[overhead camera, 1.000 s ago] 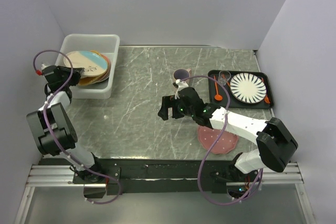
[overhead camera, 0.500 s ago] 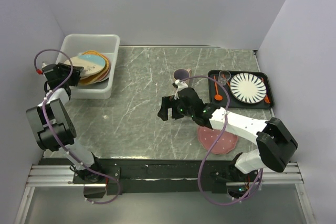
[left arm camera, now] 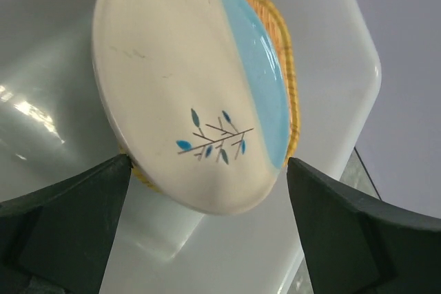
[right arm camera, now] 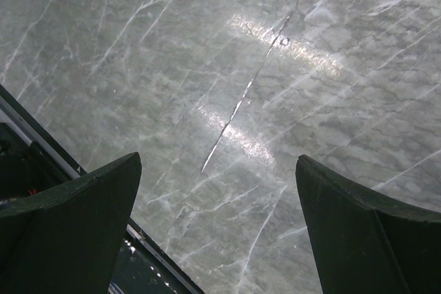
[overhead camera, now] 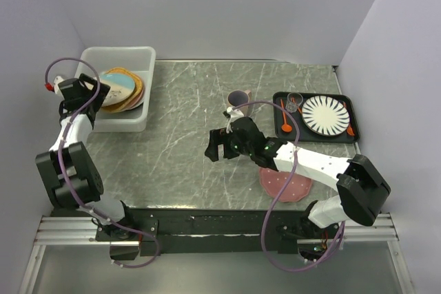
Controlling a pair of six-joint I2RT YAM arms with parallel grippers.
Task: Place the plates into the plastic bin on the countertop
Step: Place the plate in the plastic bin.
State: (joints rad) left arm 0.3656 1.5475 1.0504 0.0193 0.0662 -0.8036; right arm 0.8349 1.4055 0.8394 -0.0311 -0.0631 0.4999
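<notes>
Pale walls close off the back and both sides of a grey-green, white-veined surface, and its whole middle lies open between the two arms. The plastic bin sits in the far left corner with its left side close to the wall, and its long axis seems to run front to back. Inside it a stack of plates leans toward the right wall, tilted rather than flat. The top one is the cream-and-light-blue plate, which faces up and to the left. In the left wrist view its blue crescent lies along the right side and a small leaf sprig points toward the lower edge. An orange-rimmed plate shows just behind it.

The left hand reaches over the bin's left rim. It is spread wide, with one finger on each side of the top plate's lower edge, just beside it and not clamping it.

The right hand hovers over bare surface near the middle, spread wide and holding nothing. A pink plate lies flat at the near edge on the right, partly under the right arm. The mug stands beyond that hand. The black tray with the striped plate lies along the right edge.
</notes>
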